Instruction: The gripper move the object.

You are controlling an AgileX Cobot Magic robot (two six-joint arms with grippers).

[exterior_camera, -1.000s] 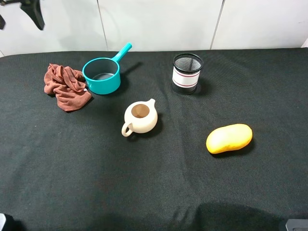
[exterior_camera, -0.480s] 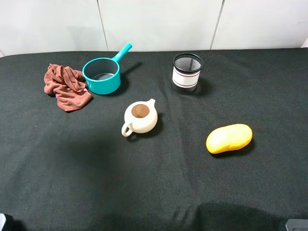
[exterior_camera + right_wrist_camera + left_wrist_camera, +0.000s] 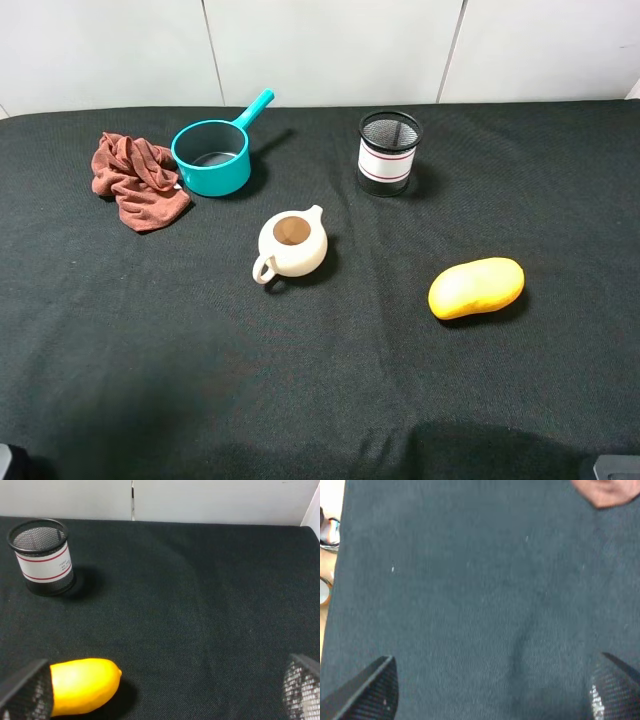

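A yellow mango (image 3: 476,287) lies on the black table at the right. A cream teapot (image 3: 291,245) stands in the middle, with no lid on it. A teal saucepan (image 3: 212,156), a brown cloth (image 3: 135,179) and a mesh pen cup (image 3: 388,151) stand further back. My left gripper (image 3: 495,695) is open and empty over bare cloth, with the brown cloth's edge (image 3: 607,492) ahead of it. My right gripper (image 3: 165,695) is open and empty, with the mango (image 3: 82,685) well below the fingers and the pen cup (image 3: 42,556) beyond. Neither gripper's jaws show in the exterior view.
The black tablecloth (image 3: 320,400) covers the whole table. A white wall (image 3: 330,45) runs along the back. The table's left edge (image 3: 332,580) shows in the left wrist view. Dark arm parts sit at the bottom corners (image 3: 612,467).
A dark arm part at the top left of the exterior view has gone out of frame. A shadow on the left of the table has slid toward the front. No object has moved.
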